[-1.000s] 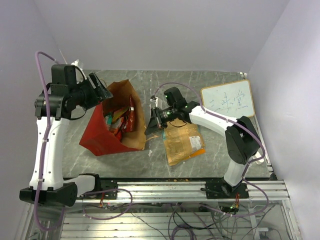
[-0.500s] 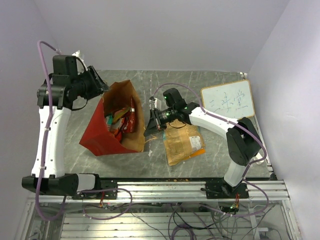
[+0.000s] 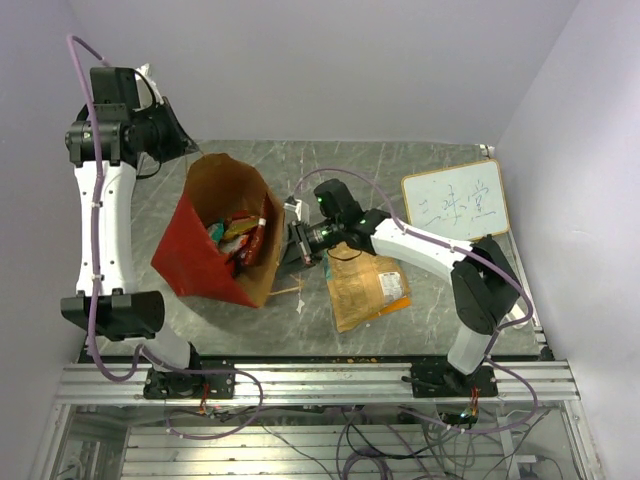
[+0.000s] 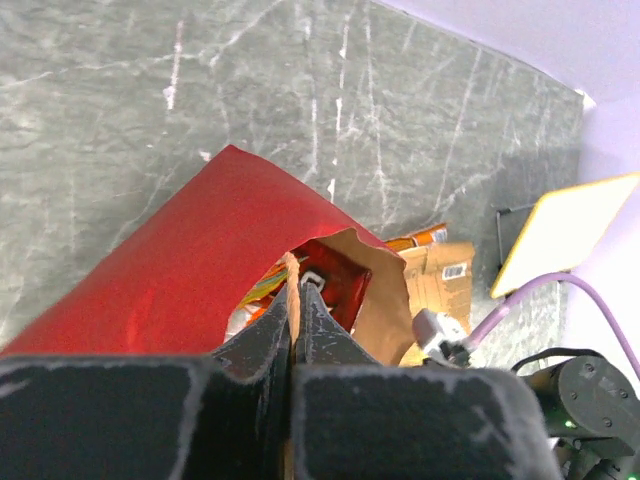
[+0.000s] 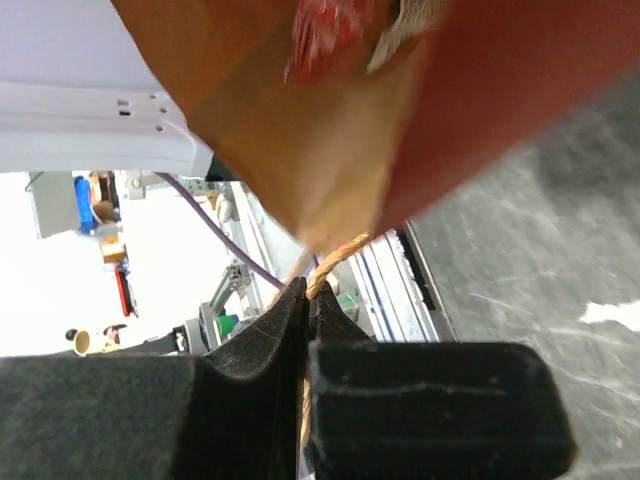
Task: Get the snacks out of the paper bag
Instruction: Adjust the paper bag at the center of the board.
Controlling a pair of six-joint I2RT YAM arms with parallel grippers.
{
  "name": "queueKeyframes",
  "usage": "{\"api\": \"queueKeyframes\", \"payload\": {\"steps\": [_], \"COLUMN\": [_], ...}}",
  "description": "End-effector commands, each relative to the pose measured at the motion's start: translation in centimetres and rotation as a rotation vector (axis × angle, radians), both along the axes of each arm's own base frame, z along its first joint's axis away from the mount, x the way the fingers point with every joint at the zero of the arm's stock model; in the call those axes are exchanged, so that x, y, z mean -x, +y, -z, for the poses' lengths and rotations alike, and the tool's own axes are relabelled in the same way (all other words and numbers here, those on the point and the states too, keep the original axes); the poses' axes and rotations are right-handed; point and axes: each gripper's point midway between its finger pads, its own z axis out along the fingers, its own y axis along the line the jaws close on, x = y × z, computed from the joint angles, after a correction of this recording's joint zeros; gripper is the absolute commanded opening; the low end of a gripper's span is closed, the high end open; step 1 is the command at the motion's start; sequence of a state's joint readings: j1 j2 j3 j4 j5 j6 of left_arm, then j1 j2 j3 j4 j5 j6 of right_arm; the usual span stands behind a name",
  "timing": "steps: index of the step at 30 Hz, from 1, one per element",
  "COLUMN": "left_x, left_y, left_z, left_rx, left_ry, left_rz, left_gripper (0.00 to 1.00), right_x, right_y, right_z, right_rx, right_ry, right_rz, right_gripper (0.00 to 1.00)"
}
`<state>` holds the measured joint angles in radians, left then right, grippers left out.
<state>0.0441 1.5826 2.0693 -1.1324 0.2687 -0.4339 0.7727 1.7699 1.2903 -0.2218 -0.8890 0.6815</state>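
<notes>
Snacks (image 3: 240, 232) sit bunched down inside the bag (image 3: 200, 262), below its open mouth: a jumble of crinkly orange, red, teal and yellow packets. Bag stands left of centre on the table (image 3: 420, 165). It is red outside and kraft brown inside, tilted, with its long axis running from the near-left base up to the far rim. Left gripper (image 3: 187, 150) is at the far-left rim, fingers pressed together on one twine handle, clearest in the left wrist view. Right gripper (image 3: 296, 246) is at the bag's right side, fingers closed on the other twine handle (image 5: 340, 255). So the snacks lie between the two grippers and lower than both, the right one nearer. Both are busy holding, so the likely choice is to tip the bag or free one gripper to reach in. One brown packet (image 3: 366, 287) already lies flat on the table just right of the bag.
</notes>
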Motion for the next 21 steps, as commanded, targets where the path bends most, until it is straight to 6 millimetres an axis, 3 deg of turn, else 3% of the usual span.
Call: {"api": "queueKeyframes", "payload": {"steps": [1, 4, 9, 11, 15, 18, 21], "left_x": [-0.4, 0.5, 3.2, 4.4, 5.5, 5.9, 6.3], "left_y": [-2.8, -3.9, -3.7, -4.0, -4.3, -4.5, -4.1], "left_z": [-4.8, -3.0, 0.7, 1.0, 1.3, 1.4, 1.9], "left_rx": [0.065, 0.126, 0.138, 0.166, 0.206, 0.22, 0.205], "left_ry": [-0.191, -0.155, -0.036, -0.028, -0.012, -0.001, 0.026], "left_rz": [0.176, 0.225, 0.181, 0.177, 0.155, 0.158, 0.138], "left_gripper": [0.07, 0.07, 0.07, 0.07, 0.07, 0.07, 0.07], "right_x": [1.6, 1.5, 1.4, 1.0, -0.1, -1.4, -3.1], "right_y": [2.3, 2.4, 1.3, 0.3, -3.1, -6.0, -7.8], "right_z": [-2.9, -2.2, -1.3, -1.1, -1.6, -2.5, -3.9], "right_rx": [-0.108, -0.085, -0.03, 0.004, 0.092, 0.199, 0.277], "right_ry": [-0.042, -0.043, -0.064, -0.08, -0.15, -0.301, -0.496], "right_rz": [-0.068, -0.066, -0.044, -0.02, 0.023, 0.038, -0.023], "right_gripper": [0.0, 0.0, 0.0, 0.0, 0.18, 0.48, 0.57]}}
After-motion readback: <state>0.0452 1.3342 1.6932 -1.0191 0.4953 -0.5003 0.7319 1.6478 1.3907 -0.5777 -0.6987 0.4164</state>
